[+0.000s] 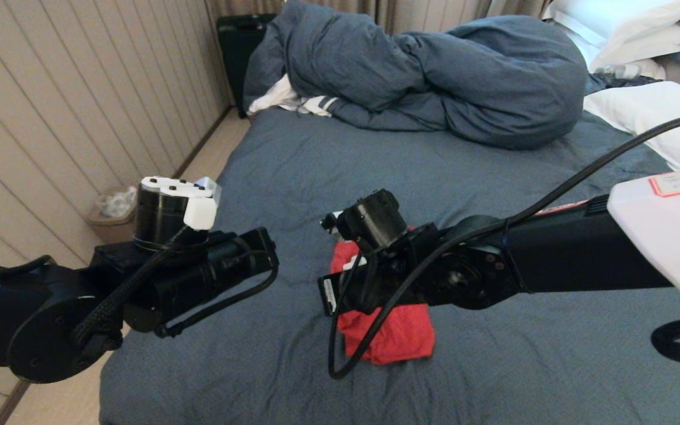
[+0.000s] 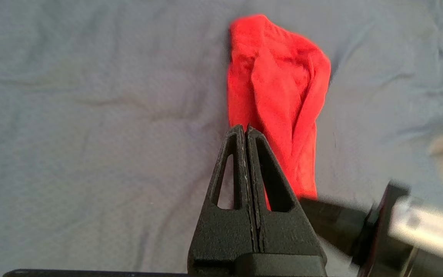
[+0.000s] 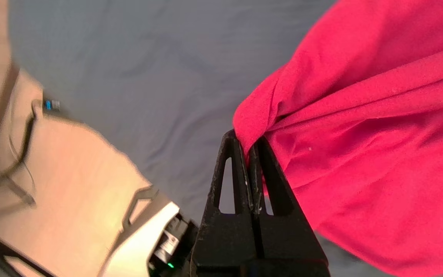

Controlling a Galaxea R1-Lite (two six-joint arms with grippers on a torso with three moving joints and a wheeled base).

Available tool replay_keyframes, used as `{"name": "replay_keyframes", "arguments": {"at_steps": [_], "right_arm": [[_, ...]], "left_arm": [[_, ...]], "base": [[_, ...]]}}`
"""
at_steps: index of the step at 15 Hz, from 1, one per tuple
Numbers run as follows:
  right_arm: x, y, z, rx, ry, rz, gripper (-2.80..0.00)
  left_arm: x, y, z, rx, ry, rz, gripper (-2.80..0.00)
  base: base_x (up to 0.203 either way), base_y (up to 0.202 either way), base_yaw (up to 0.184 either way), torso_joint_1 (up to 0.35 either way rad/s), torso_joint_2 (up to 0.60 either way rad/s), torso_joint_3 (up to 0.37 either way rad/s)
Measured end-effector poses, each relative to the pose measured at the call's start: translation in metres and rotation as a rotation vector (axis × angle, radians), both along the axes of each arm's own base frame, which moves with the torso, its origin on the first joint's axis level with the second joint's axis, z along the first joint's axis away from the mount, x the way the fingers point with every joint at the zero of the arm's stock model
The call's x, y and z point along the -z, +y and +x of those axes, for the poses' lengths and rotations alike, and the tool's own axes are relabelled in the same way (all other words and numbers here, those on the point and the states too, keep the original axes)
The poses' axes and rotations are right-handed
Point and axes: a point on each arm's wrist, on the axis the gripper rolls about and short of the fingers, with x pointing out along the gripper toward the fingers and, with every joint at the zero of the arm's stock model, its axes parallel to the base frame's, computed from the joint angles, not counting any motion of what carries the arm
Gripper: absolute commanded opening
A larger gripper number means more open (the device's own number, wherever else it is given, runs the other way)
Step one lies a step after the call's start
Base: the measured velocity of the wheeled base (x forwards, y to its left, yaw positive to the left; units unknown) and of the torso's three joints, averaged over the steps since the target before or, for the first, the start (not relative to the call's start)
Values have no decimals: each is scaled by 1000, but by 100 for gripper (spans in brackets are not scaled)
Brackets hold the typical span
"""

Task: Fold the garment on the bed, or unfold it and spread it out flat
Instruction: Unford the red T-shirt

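Wastebasket (image 1: 113,213) beside panelled wall (image 1: 51,106)

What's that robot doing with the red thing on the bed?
It's handling a red T-shirt that lies bunched on the blue-grey bed. The right claw is shut on a pinch of the shirt's fabric. The left claw is shut too, but it seems to hold nothing and hangs over the sheet beside the shirt. The shirt is neither folded neatly nor spread flat yet. A bunched duvet sits at the far end of the bed.
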Motion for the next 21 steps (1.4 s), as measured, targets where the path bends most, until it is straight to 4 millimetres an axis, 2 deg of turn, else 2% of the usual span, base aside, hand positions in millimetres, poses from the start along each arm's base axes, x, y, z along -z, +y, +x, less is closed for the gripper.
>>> {"name": "replay_keyframes", "arguments": {"at_steps": [6,13,17,21], "right_arm": [[21,42,-16,-114,-1,-36,-280],[36,75,-27,-185,-3,-44,-280],[43,83,-32,-216,-30,-81,-280],[42,77,-33,-210,-33,-98,-280]], "left_arm": [[-8,12,0,-34,-25,-11,-280],[-21,26,1,-77,-64,-31,-280],[-23,31,2,-86,-74,-26,-280],[-24,33,4,-94,-77,-26,-280]], "base": [[0,0,0,0,0,0],[0,0,0,0,0,0],[0,0,0,0,0,0],[0,0,0,0,0,0]]}}
